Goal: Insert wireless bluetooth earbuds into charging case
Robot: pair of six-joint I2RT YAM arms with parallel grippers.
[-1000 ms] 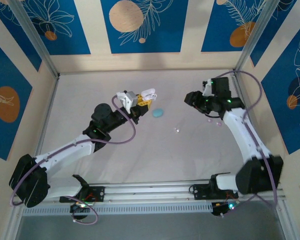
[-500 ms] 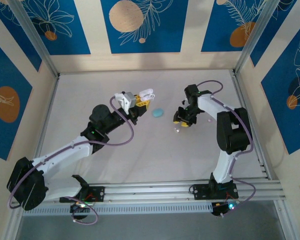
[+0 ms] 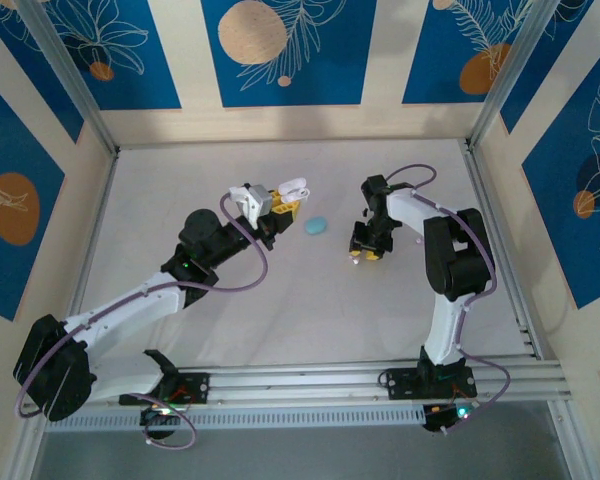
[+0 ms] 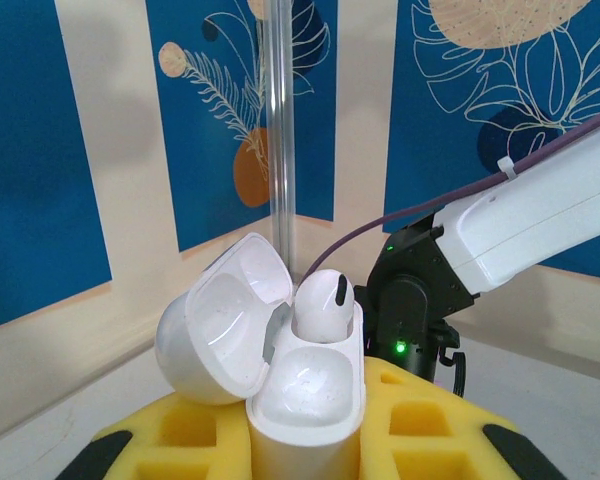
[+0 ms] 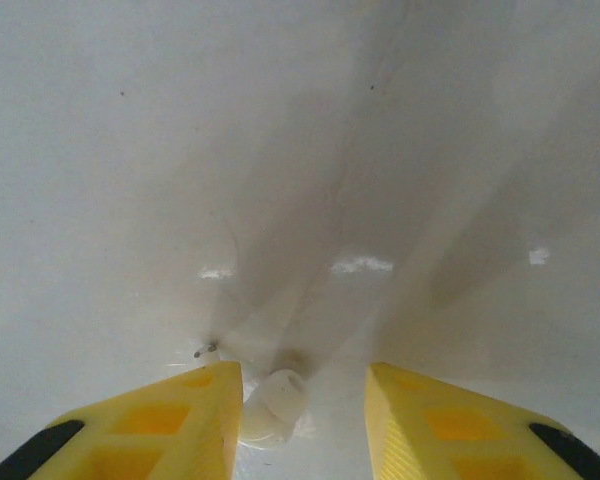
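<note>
My left gripper (image 3: pixel 280 204) is shut on the white charging case (image 4: pixel 305 400) and holds it upright above the table. The case's lid (image 4: pixel 220 330) is swung open to the left. One white earbud (image 4: pixel 323 305) sits in the far slot, while the near slot is bare. My right gripper (image 3: pixel 365 250) is down at the table right of centre, open. A white earbud (image 5: pixel 275 405) lies on the table between its yellow fingers (image 5: pixel 170 420), close to the left one, with a wide gap to the right finger.
A light blue oval case (image 3: pixel 317 226) lies on the table between the two grippers. The right arm (image 4: pixel 420 310) stands just behind the held case in the left wrist view. Walls enclose the white table (image 3: pixel 280 310) at the back and sides.
The right arm swung in from the back right and came down over the earbud on the table, its jaws narrowing. The left arm with the case has barely moved.
</note>
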